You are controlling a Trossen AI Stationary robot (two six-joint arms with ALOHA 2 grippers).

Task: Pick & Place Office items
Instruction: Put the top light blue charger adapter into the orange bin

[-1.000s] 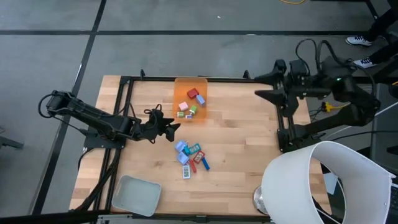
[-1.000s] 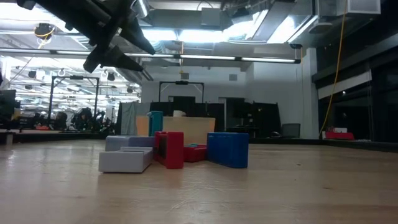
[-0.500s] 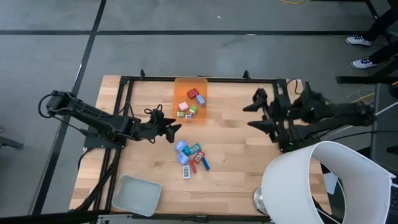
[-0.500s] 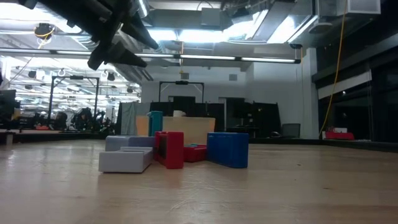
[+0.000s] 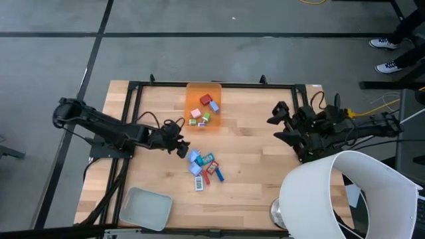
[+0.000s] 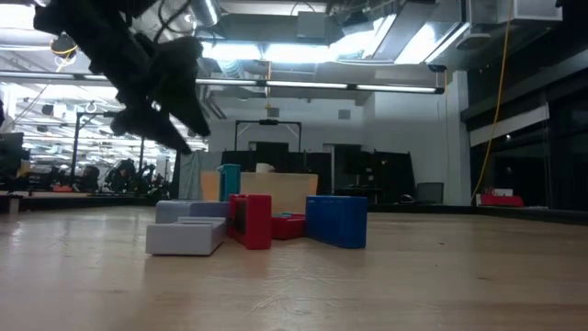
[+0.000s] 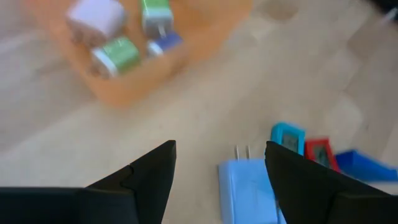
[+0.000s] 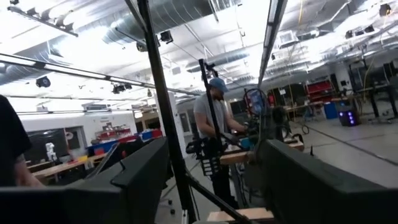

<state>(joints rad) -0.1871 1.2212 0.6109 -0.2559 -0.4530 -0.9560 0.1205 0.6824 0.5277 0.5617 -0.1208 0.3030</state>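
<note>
Office items [image 5: 204, 166] overlap in a heap; lower pieces are hidden.

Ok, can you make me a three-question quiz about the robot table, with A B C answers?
1. Where is the orange bin?
A. at the table's far edge
B. on the floor
C. inside the grey tray

2. What colour is the plug block straight ahead of the left gripper?
A. yellow
B. light blue
C. black

3. How are the left gripper's fingers?
A. clamped on a block
B. apart and empty
C. hidden

Answers: 1 A, the high view shows it by the far rail. 2 B, the left wrist view shows the light blue block between them. 3 B, bare table shows in the gap.
</note>
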